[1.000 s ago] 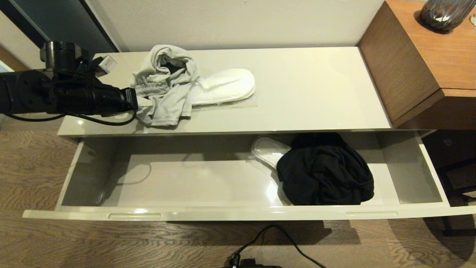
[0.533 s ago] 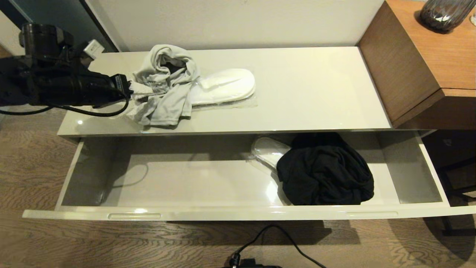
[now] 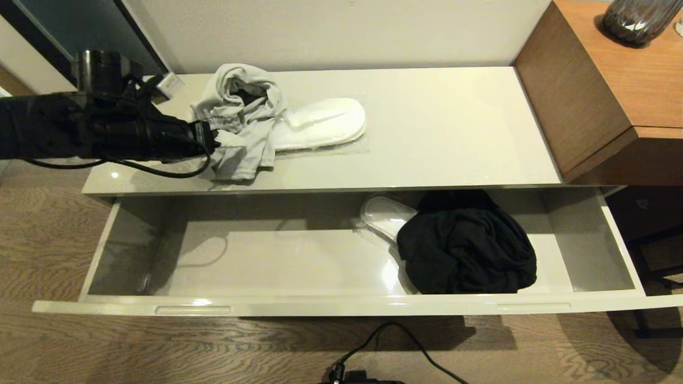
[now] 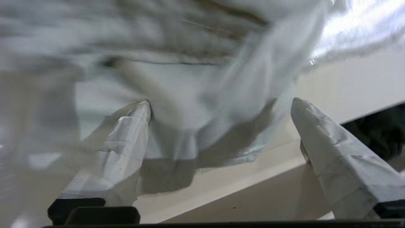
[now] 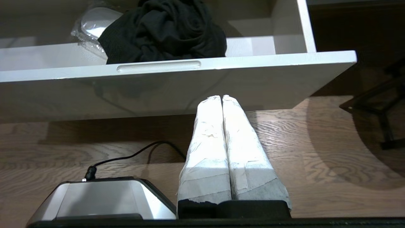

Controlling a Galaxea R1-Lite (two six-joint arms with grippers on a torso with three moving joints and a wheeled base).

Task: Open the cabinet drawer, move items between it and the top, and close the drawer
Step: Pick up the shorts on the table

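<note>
Left gripper (image 4: 221, 104) spread wide at grey garment (image 3: 240, 120) on the top (image 3: 453, 128).
Contact with cloth apparently none; right gripper (image 5: 222, 98) pressed closed below drawer (image 5: 177, 85).

The left gripper (image 4: 221, 104) has its two tape-wrapped fingers (image 4: 126, 148) spread wide apart, pointing at the crumpled light grey garment (image 4: 190, 95) that lies on the glossy cream top (image 4: 348, 82), neither fingertip touching the cloth, with a dark gap beyond the top's edge.
</note>
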